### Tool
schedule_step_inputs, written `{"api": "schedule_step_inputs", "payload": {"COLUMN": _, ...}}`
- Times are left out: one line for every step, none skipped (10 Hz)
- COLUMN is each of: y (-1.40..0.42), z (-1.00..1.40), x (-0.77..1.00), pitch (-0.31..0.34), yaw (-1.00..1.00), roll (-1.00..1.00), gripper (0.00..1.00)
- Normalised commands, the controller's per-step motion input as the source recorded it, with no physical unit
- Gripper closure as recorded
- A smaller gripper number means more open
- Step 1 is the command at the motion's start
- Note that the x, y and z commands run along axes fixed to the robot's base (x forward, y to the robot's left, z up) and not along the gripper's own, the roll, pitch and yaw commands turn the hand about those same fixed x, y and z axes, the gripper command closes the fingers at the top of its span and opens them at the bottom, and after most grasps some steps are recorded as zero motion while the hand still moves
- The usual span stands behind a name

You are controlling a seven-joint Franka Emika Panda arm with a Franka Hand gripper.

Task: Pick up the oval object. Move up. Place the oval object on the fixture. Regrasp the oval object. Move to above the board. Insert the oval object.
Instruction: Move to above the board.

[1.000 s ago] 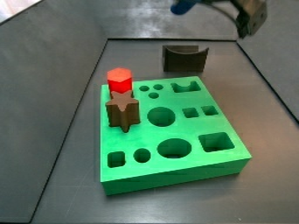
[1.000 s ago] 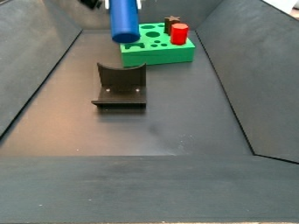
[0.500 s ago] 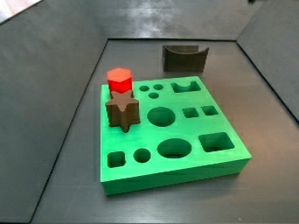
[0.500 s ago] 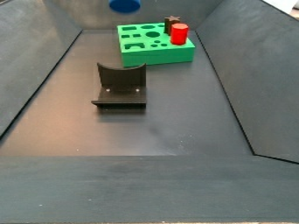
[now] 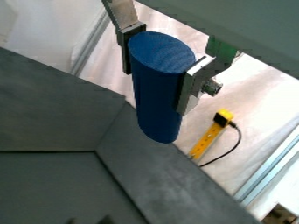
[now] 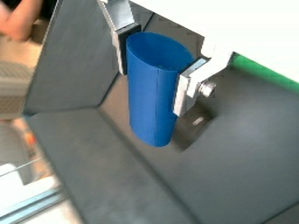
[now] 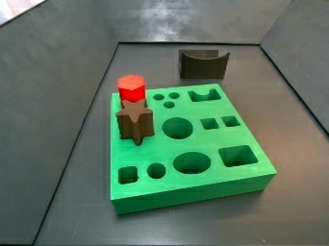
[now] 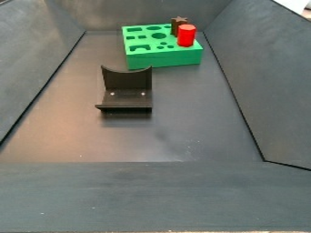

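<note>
Pincer clamped on the oval object, silver fingers pressing both its sides in both wrist views; out of both side views. Fixture near the floor's far edge, just beyond the board.

The dark-blue oval object sits clamped in the hand, seen in both wrist views. The fixture stands empty behind the green board in one side view and in front of it in the other.
</note>
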Motion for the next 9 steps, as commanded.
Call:
{"api": "schedule_step_inputs", "payload": {"y": -1.0, "z": 0.29, "x": -0.48, "pitch": -0.02, "yaw": -0.14, "roll": -1.0, "gripper": 1.0}}
{"api": "schedule_step_inputs", "payload": {"y": -1.0, "z": 0.29, "x": -0.5, "pitch": -0.018, "yaw": -0.15, "roll": -1.0, "gripper": 1.0}}
{"api": "schedule_step_inputs", "payload": {"y": -1.0, "z": 0.3, "x": -0.52, "pitch": -0.015, "yaw": -0.15, "roll": -1.0, "gripper": 1.0}}
{"api": "schedule_step_inputs", "payload": {"y": -1.0, "z": 0.31, "x": -0.55, "pitch": -0.005, "yaw": -0.15, "roll": -1.0, "gripper": 1.0}}
{"api": "schedule_step_inputs", "payload": {"y": -0.88, "z": 0.27, "x": -0.5, "pitch": -0.002, "yaw": -0.15, "roll": -1.0, "gripper": 1.0}}
{"api": "schedule_step_inputs", "payload": {"y": -0.46, "z": 0.16, "x": -0.32, "pitch": 0.002, "yaw": -0.15, "roll": -1.0, "gripper": 1.0}}
{"api": "schedule_step_inputs", "payload": {"y": -0.2, "z": 0.07, "x": -0.18, "pitch": 0.006, "yaw": -0.15, "roll": -1.0, "gripper": 1.0}}
{"api": "schedule_step_inputs", "payload": {"y": -0.02, "z": 0.02, "x": -0.11, "pitch": 0.008, "yaw": -0.14, "roll": -1.0, "gripper": 1.0}}
{"api": "schedule_step_inputs", "payload": {"y": 0.0, "z": 0.02, "x": -0.1, "pitch": 0.002, "yaw": -0.13, "roll": -1.0, "gripper": 1.0}}
